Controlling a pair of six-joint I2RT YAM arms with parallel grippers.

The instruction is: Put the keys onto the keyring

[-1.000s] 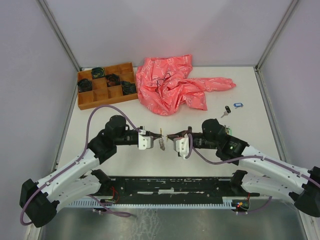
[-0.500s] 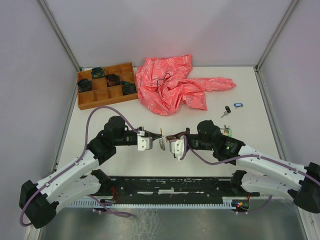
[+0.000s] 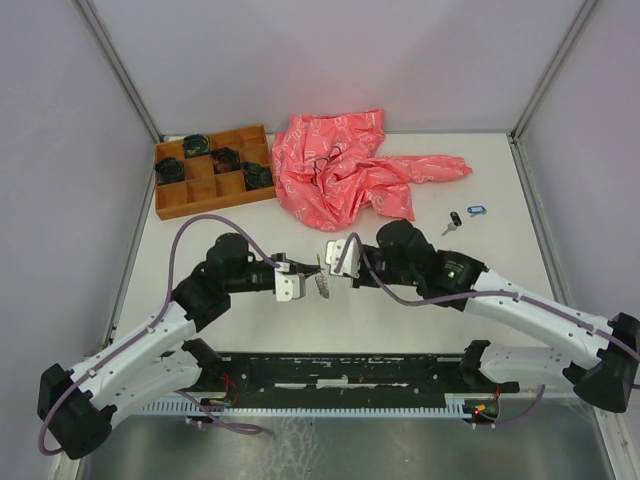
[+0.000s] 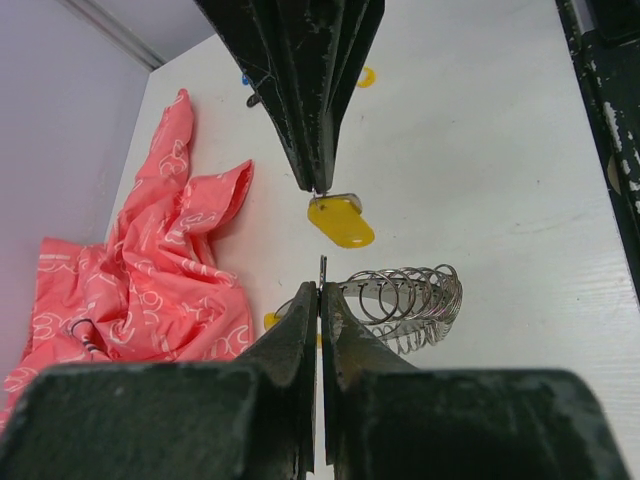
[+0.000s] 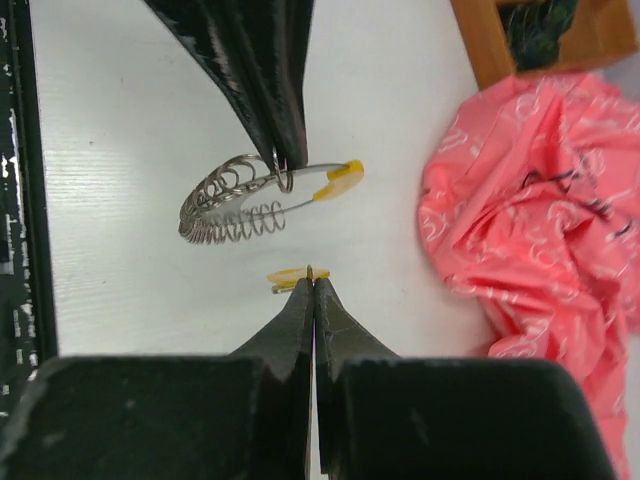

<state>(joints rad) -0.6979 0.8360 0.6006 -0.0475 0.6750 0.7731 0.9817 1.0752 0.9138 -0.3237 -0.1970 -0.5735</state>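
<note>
Wooden divided tray [image 3: 205, 206] with dark coiled bundles [image 3: 168, 170], far left on the white table [image 3: 510, 200]; crumpled pink cloth [image 3: 345, 170] just beside it.

The white worktop [image 3: 520, 190] carries a wooden compartment tray [image 3: 215, 203] at its far left. A crumpled pink cloth [image 3: 345, 170] lies just beside it. Right of the cloth, close together, lie a black-tagged key [image 3: 453, 221] and a blue-tagged key [image 3: 475, 210].
</note>
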